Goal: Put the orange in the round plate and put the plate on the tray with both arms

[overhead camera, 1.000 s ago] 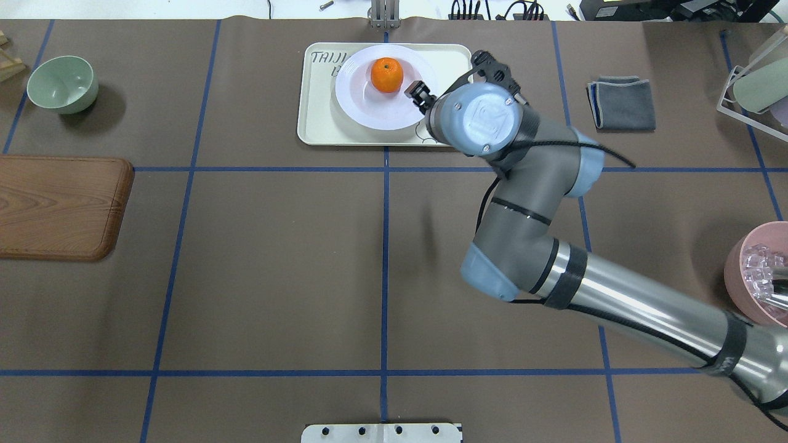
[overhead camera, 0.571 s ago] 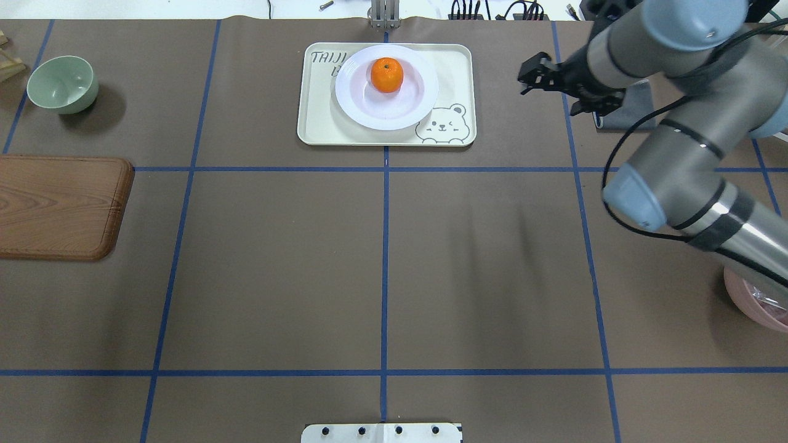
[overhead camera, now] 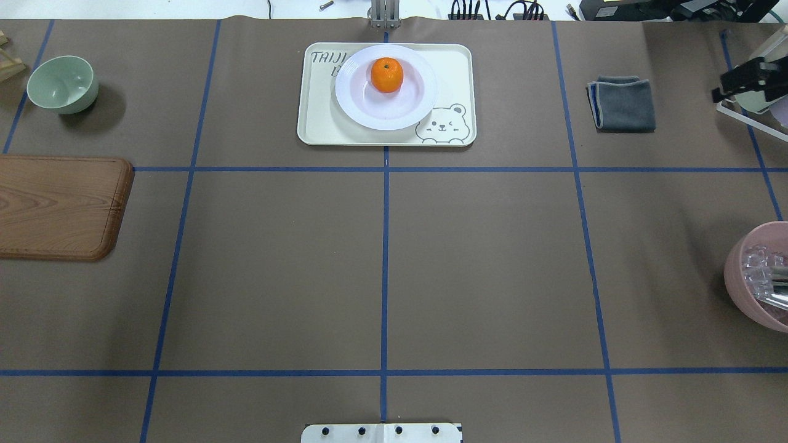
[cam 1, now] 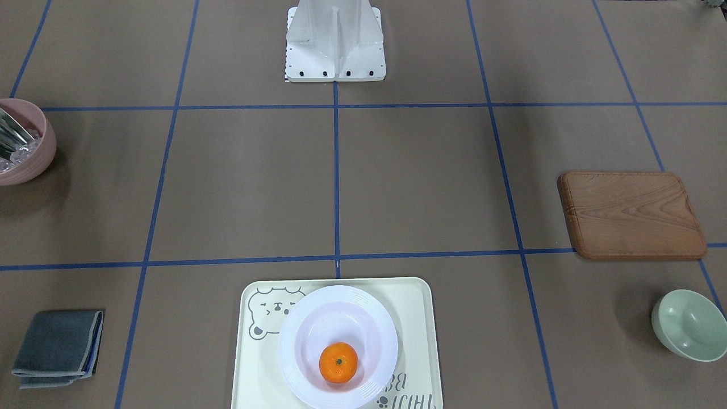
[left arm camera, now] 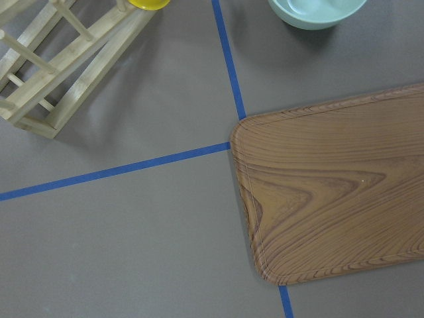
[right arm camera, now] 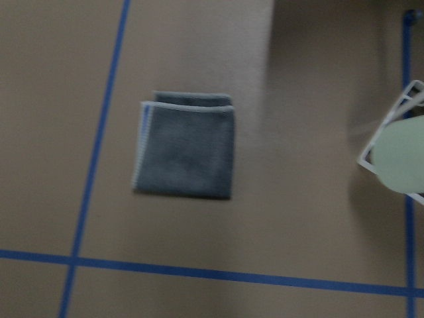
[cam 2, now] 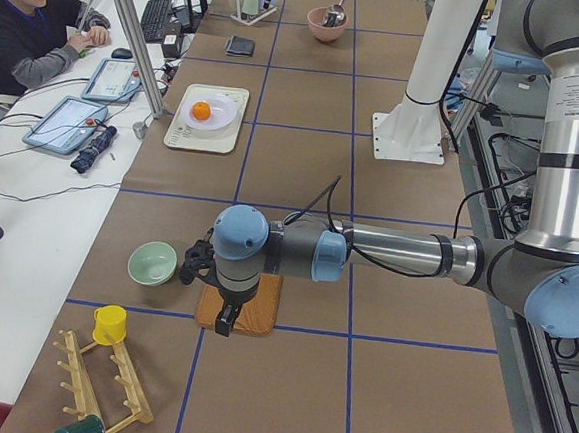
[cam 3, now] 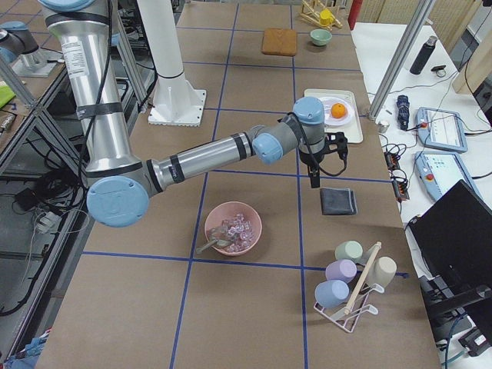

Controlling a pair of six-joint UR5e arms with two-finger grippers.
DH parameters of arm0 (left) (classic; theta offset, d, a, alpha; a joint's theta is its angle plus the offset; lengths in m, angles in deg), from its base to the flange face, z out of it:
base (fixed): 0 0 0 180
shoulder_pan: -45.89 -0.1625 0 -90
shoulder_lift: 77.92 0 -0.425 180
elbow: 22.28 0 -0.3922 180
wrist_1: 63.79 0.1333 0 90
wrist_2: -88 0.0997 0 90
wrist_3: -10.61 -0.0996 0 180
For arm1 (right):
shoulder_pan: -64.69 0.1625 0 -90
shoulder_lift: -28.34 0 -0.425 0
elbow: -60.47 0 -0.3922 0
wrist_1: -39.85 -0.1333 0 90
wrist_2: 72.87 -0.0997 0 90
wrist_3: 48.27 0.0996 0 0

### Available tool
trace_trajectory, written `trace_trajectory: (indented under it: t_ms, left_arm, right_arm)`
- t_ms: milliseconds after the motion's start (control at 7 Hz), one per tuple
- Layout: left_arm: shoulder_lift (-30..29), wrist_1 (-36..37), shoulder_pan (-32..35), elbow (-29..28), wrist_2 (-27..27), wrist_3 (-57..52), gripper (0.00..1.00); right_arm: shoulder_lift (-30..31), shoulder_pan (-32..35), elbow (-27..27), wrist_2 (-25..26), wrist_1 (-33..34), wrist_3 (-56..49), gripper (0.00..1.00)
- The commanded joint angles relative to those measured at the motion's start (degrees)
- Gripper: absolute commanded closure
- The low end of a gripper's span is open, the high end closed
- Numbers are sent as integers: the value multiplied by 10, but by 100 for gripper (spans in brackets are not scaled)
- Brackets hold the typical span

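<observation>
The orange [overhead camera: 386,75] lies in the plate [overhead camera: 364,108], which sits on the tray [overhead camera: 317,118] at top centre, so the task looks finished. The left gripper [cam 2: 193,265] and the right gripper [overhead camera: 746,80] are both open.

A wide table [overhead camera: 277,277] under a matte brown covering fills the middle of the room, ruled into large squares by blue tape lines [overhead camera: 385,246]. Even light from above leaves only soft shadows on it. In the exterior left view a white desk [cam 2: 13,285] runs from seven to eleven o'clock, carrying a tablet [cam 2: 66,124] and a keyboard [cam 2: 157,13], beside a slanting aluminium post [cam 2: 133,39]. In the exterior right view grey floor [cam 3: 19,307] lies at eight o'clock and a laptop [cam 3: 453,231] at four.
</observation>
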Motion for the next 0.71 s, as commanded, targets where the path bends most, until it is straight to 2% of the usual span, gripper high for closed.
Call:
trace_trajectory:
  t_ms: [0,143,286,571]
  left_arm:
    - [1,1,-1,2,2,-4,1]
    - [1,1,-2,2,2,-4,1]
    - [2,0,-2,2,2,-5,1]
    - [6,-3,-2,3,-2,-6,1]
  right_arm:
    - [59,89,26,0,63,-203,0]
    - [62,127,23,1,125,-276,0]
    - [72,142,24,7,146,-353,0]
    - [79,148,17,7,192,-397,0]
